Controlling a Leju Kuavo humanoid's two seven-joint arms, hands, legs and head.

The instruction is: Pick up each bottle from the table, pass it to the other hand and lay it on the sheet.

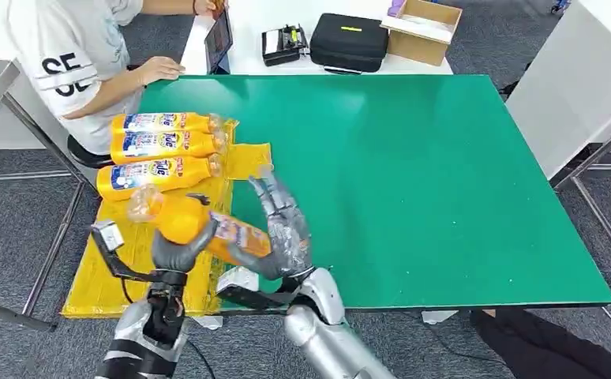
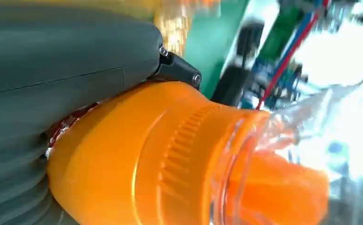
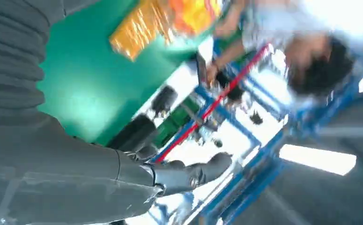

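Left hand (image 1: 178, 251) grips the orange bottle (image 1: 208, 227) beside the spread right hand (image 1: 285, 229).

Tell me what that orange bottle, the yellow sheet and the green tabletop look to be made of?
Bottle: likely glossy orange plastic, with moulded ridges near the neck and a clear cap over the spout. Sheet: probably thin plastic film or foil; it crinkles and glints. Tabletop: a smooth matt green surface, perhaps a mat or laminate; I can't tell which.

Orange bottles (image 1: 163, 145) with blue labels, yellow sheet (image 1: 140, 246), green table (image 1: 429, 181).
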